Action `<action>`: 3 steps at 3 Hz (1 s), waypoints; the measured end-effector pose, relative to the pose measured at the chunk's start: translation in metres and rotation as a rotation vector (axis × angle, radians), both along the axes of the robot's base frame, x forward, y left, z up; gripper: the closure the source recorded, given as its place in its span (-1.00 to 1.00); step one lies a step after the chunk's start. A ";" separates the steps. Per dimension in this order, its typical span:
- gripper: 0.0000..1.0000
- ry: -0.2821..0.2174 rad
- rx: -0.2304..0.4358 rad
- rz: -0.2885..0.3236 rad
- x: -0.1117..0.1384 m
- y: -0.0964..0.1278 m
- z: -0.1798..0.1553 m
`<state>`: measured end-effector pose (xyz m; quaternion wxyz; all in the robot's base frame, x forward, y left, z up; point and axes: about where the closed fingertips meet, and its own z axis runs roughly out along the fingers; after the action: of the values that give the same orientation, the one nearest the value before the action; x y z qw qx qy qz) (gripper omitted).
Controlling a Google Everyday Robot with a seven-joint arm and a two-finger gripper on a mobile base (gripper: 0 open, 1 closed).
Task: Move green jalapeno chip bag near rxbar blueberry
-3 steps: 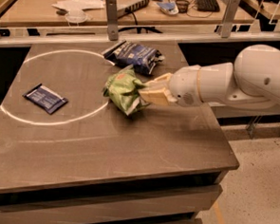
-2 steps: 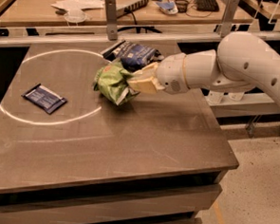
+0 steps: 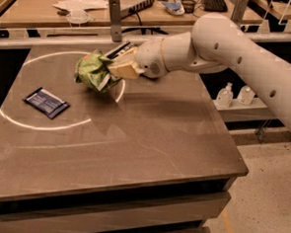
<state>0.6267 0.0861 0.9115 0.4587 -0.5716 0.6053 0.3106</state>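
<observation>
Loosens the tan fingers [image 3: 123, 68], opening on a bunched fold at one side of the green jalapeno chip bag [image 3: 93, 71]. Takes it by the crumpled edge rather than the flat face, likely because glossy foil gives little else to bite on. Holds the bag out ahead of the gripper [image 3: 112, 71], apparently lifted clear of the table [image 3: 173, 140], with a shadow underneath; carried rather than dragged, probably to keep it from snagging or sliding out.

Places gripper and bag over the rear middle of the tabletop, on the far arc of the pale ring of light. Reaches in from the right on a long white arm [image 3: 224, 37], laid low and nearly level, which suits a sideways sweep across the surface.

Leaves the rxbar blueberry [image 3: 46, 102] flat near the left edge, well apart from the bag and closer to the camera. Needs, by this layout, more travel leftward and forward, then a gentle set-down just beside the bar without covering it.
</observation>
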 end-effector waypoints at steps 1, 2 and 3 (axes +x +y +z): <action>0.00 0.010 -0.016 0.030 0.002 0.023 -0.004; -0.45 0.028 -0.026 0.087 -0.004 0.044 -0.010; -1.00 0.042 -0.027 0.198 -0.019 0.066 -0.015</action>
<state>0.6072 0.1520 0.8964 0.4053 -0.6279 0.5595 0.3583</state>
